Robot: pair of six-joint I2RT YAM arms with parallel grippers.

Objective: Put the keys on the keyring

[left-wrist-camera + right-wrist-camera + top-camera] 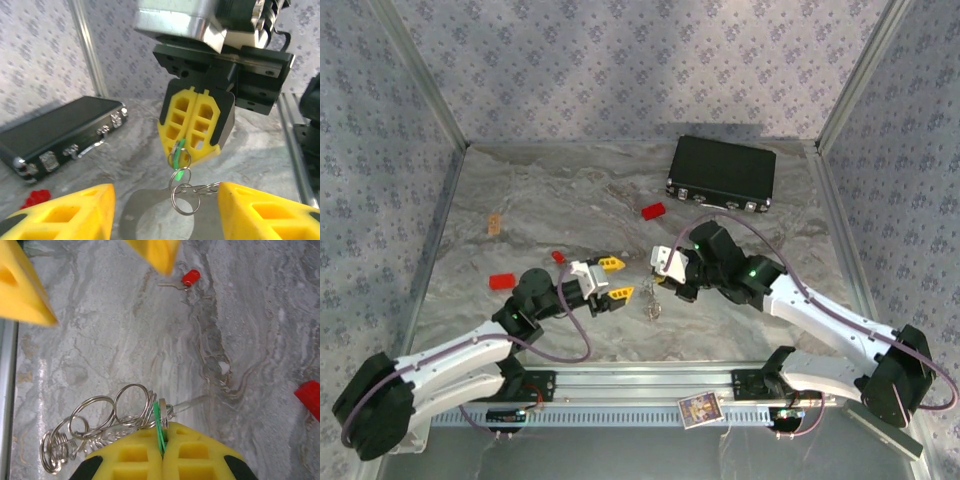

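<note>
On table: 1 red key, 2 red blocks. R gripper clamps 1 green key w/ keyring hanging; L gripper parted, empty.

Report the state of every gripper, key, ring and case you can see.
Left gripper: open, holding nothing.
Right gripper: shut on the green key.
Green key: clamped at its head, lifted off the table.
Keyring: hanging below the right gripper's fingertips, at the green key.
Red key: loose, lying flat on the table.
Black case: closed, lying flat.
</note>
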